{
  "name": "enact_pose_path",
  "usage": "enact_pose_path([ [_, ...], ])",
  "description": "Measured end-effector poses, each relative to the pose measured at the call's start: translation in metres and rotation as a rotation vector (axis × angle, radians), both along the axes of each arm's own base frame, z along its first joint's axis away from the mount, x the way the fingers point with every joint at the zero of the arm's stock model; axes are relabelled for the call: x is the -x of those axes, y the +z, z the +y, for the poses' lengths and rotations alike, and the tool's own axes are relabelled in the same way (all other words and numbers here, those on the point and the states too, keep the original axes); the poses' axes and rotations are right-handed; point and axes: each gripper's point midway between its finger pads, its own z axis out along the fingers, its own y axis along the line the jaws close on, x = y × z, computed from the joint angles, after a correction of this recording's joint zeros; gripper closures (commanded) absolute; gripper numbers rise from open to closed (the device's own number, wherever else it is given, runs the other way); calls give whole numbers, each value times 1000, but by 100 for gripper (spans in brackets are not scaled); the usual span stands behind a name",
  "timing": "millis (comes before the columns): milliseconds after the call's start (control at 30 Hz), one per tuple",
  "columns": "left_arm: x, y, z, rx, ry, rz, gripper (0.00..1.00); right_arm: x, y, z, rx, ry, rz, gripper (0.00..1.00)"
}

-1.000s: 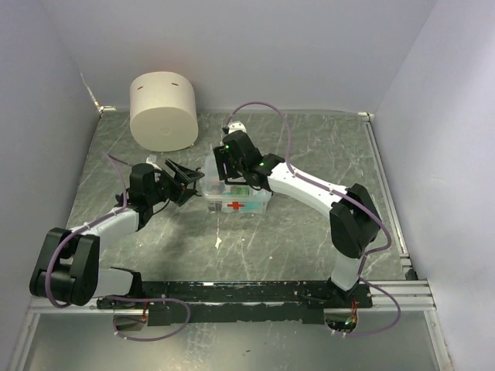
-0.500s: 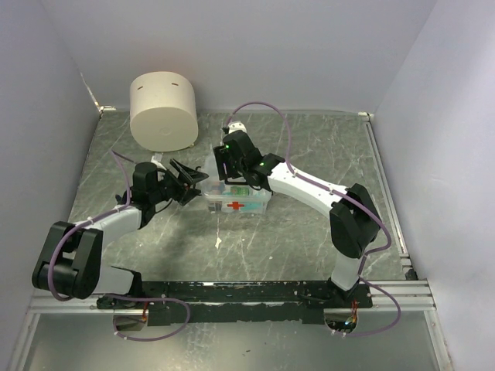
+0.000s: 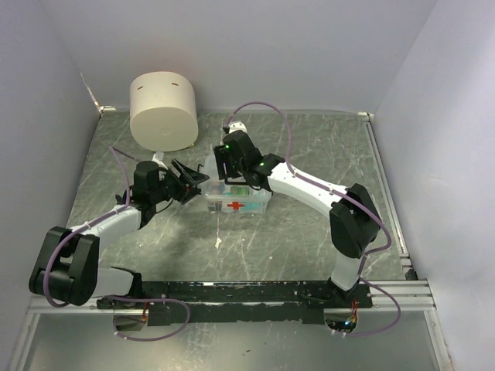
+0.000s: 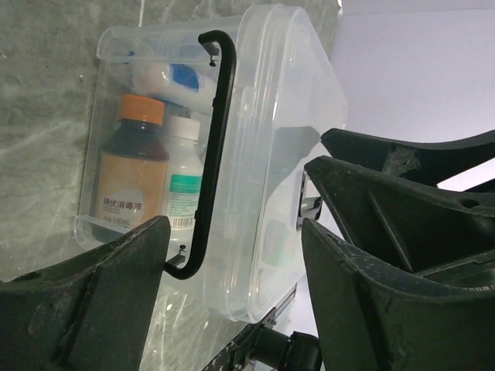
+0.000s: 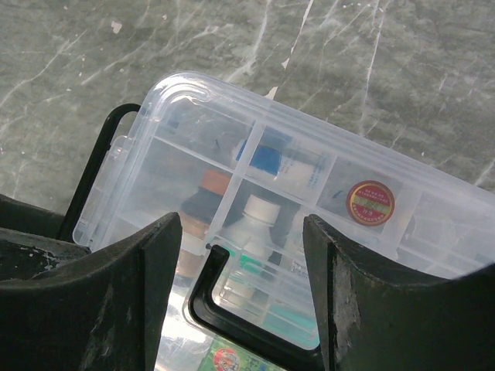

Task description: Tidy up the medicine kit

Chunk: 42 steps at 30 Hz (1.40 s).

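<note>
grey table (image 3: 325,147): cream cylinder (image 3: 162,110) far-left, apart from medicine kit (image 3: 251,202).

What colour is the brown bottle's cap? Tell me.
The cap is orange, clearest in the left wrist view.

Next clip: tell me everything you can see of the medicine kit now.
The medicine kit is a clear plastic box with rounded corners, a red cross on its near side and a black handle. It lies flat on the grey table, lid seemingly shut. Inside, under a divided tray, show an orange-capped brown bottle and a white bottle. The open left tool flanks its handle end; the open right tool hangs above; contact unclear.
</note>
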Motion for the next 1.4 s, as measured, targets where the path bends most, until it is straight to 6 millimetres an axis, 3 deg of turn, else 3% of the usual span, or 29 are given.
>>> enact_pose_path([
  [433, 5, -5, 2, -123, -17, 2, 36, 0, 0, 0, -1, 0, 0, 37],
  [633, 8, -8, 2, -145, -19, 2, 49, 0, 0, 0, -2, -2, 0, 38],
  [867, 8, -3, 3, -200, -11, -26, 52, 0, 0, 1, -5, -3, 1, 38],
  [1033, 8, -1, 3, -251, -10, -38, 45, 0, 0, 1, -6, -5, 1, 38],
  [1267, 10, -5, 13, -349, -10, -10, 21, 1, 4, 0, -12, -19, 19, 39],
  [1400, 4, 9, 21, -434, -14, -32, 13, 2, 6, -3, -14, -47, 33, 39],
])
